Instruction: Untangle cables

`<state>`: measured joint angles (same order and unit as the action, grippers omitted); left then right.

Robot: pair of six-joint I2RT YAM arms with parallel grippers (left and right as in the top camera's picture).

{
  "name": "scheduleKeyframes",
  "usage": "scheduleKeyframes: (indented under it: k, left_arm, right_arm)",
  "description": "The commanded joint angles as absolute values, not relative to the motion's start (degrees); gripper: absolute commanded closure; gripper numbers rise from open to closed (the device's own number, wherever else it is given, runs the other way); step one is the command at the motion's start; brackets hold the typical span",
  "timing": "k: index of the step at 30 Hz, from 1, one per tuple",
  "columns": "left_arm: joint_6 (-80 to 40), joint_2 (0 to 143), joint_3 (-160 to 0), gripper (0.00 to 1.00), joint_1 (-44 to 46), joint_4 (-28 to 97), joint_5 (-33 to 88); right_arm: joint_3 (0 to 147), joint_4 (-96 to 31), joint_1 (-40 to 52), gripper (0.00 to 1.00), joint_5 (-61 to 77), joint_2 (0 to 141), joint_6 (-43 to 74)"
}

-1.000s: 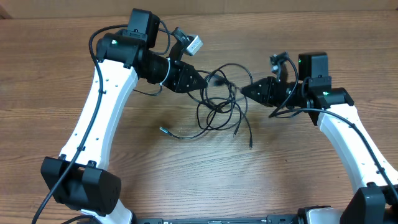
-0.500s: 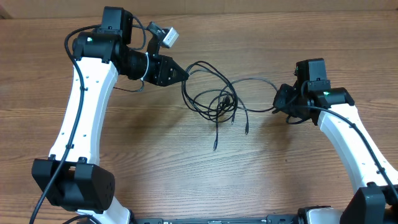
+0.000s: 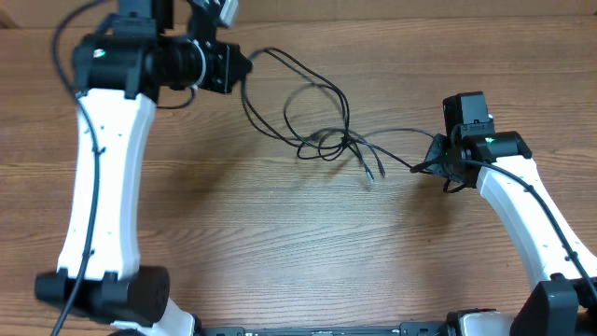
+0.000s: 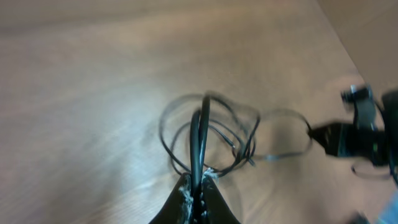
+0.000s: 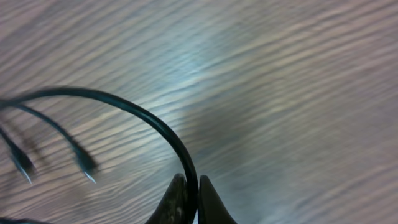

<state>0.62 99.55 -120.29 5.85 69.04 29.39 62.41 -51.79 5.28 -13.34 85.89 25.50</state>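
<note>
**Both grippers clamped on cord, tangle strung between them**

Seen from overhead, my left gripper [image 3: 244,65] sits toward 11 o'clock on the wooden table [image 3: 280,252], and my right gripper [image 3: 431,168] sits near 3 o'clock. The cables [image 3: 322,140] lie between them, a little toward 1 o'clock from the table's middle. They form a few open loops that cross in a small knot.

My left fingers are closed on a black strand. My left wrist camera shows it running straight out from the fingertips toward 12 o'clock and into the loops.

My right fingers are also pinched tight on a single cord. My right wrist camera shows it arching up from the tips and curving away toward 9 o'clock.

Two plug ends [image 3: 369,175] hang free at about 5 o'clock from the knot, resting on the wood. From overhead, the strand leading to my right gripper looks fairly taut. The loops on my left side are slacker.
</note>
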Motion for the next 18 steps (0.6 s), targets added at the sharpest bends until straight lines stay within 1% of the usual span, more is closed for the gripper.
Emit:
scheduleKeyframes:
  k: [1,4,7,9,14,18]
  left_arm:
    - [-4.8,94.43,-125.73,0.96,5.26,68.75,20.56]
    - [-8.54,92.42,-127.04,0.96,5.26,68.25,16.36]
    - [-11.16,91.7,-127.02,0.96,5.28,68.4,16.62]
    - [-11.18,92.12,-126.28,0.96,5.91,69.65,17.89]
    - [-10.28,94.39,-124.01,0.96,7.62,72.99,17.78]
    - [-9.3,97.47,-123.55,0.96,8.34,74.85,17.26]
  right_arm:
    - [63.11,-52.82,4.99,0.96,-21.37,85.25,30.11]
    - [63.11,-52.93,5.02,0.96,-22.92,85.25,30.68]
    - [63.11,-51.31,5.02,0.96,-20.1,85.25,30.33]
    - [63.11,-50.35,5.08,0.96,-17.93,85.25,29.19]
    - [63.92,-49.36,5.13,0.96,-17.91,84.64,28.45]
    - [68.18,-50.13,5.13,0.96,-17.67,81.65,28.25]
